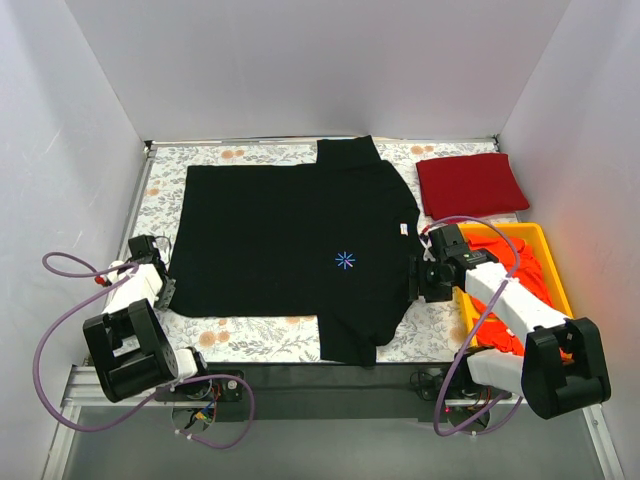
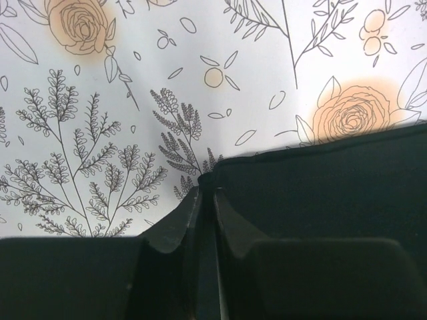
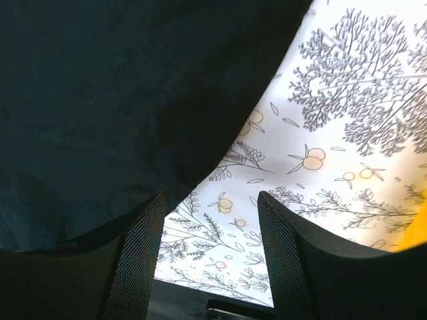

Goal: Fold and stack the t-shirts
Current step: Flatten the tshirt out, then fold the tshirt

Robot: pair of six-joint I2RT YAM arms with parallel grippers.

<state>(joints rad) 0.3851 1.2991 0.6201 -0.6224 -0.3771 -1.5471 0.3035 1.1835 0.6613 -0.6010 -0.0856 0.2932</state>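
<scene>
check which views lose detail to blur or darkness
Top external: sharp and bright, but the black t-shirt reads flat. Left wrist: floral cover crisp, left fingers dark and soft. Right wrist: right fingers show mesh, shirt featureless.

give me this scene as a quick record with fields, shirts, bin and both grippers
spread shirt: black short-sleeved cloth t-shirt with a blue asterisk logo, flat on the floral-patterned table cover
folded shirt: dark red cloth t-shirt, far right, apart from the black one
bin: yellow plastic bin at the right, holding crumpled orange-red t-shirts
left gripper: fingers close together on the black shirt's near hem corner
right gripper: open, at the black shirt's collar-side edge
</scene>
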